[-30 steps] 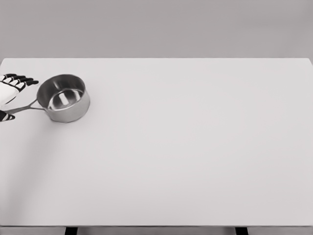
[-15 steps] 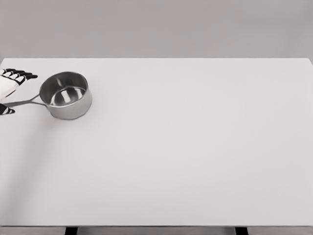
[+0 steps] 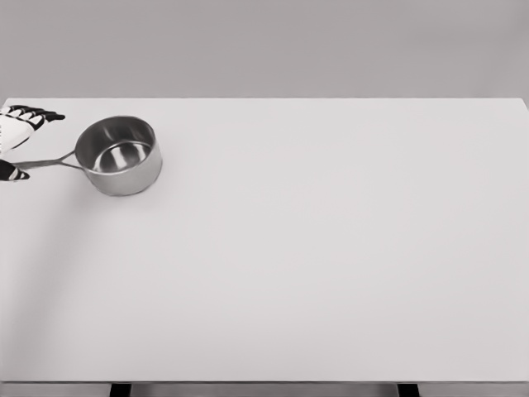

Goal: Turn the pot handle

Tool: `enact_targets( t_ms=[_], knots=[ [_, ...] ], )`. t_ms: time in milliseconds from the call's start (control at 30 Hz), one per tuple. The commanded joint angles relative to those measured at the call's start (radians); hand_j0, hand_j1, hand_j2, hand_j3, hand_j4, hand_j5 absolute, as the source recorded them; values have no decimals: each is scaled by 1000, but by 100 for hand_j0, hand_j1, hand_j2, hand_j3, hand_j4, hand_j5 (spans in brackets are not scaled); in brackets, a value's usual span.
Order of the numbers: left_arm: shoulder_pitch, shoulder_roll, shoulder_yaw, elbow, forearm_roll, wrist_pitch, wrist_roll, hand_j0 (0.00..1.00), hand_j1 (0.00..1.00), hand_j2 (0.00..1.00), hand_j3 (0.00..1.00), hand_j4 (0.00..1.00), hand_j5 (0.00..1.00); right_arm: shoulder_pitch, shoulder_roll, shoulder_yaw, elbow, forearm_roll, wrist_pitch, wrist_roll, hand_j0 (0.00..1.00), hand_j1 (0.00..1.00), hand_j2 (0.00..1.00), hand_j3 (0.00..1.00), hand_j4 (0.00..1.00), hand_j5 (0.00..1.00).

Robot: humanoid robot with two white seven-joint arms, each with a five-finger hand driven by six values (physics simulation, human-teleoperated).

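A small steel pot (image 3: 121, 155) stands upright near the far left corner of the white table (image 3: 331, 248). Its thin handle (image 3: 51, 161) points left, almost level in the picture. My left hand (image 3: 26, 145) shows only partly at the left edge. Its black-tipped fingers (image 3: 37, 114) stretch out above the handle and are not curled around it. The thumb (image 3: 11, 173) lies just below the handle's end, touching or nearly touching it. The pot holds nothing. The right arm is out of view.
The table's left edge runs right beside the hand, and its far edge (image 3: 264, 99) lies a short way behind the pot. A grey wall stands beyond. Two dark table legs (image 3: 121, 389) show at the bottom.
The pot has slid a little right and away from me. Its handle has swung from pointing down-left to nearly level, and the left hand has moved up with the handle's end.
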Motion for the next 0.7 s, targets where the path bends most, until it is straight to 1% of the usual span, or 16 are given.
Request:
enact_targets(
  t_ms=[0,233,367,667],
  knots=[
    [0,-1,-16,31,5,2,2,100,100,100,100,100,100,0,0,0,0,0,0,0,100,100,100,100,100,100],
    [-43,-2,-36,84,5,2,5,100,100,100,100,100,100,0,0,0,0,0,0,0,100,100,100,100,100,100],
    [-78,-2,-46,127,5,2,5,100,100,100,100,100,100,0,0,0,0,0,0,0,100,100,100,100,100,100],
    [-117,-4,-56,170,5,2,5,100,100,100,100,100,100,0,0,0,0,0,0,0,100,100,100,100,100,100]
  ],
)
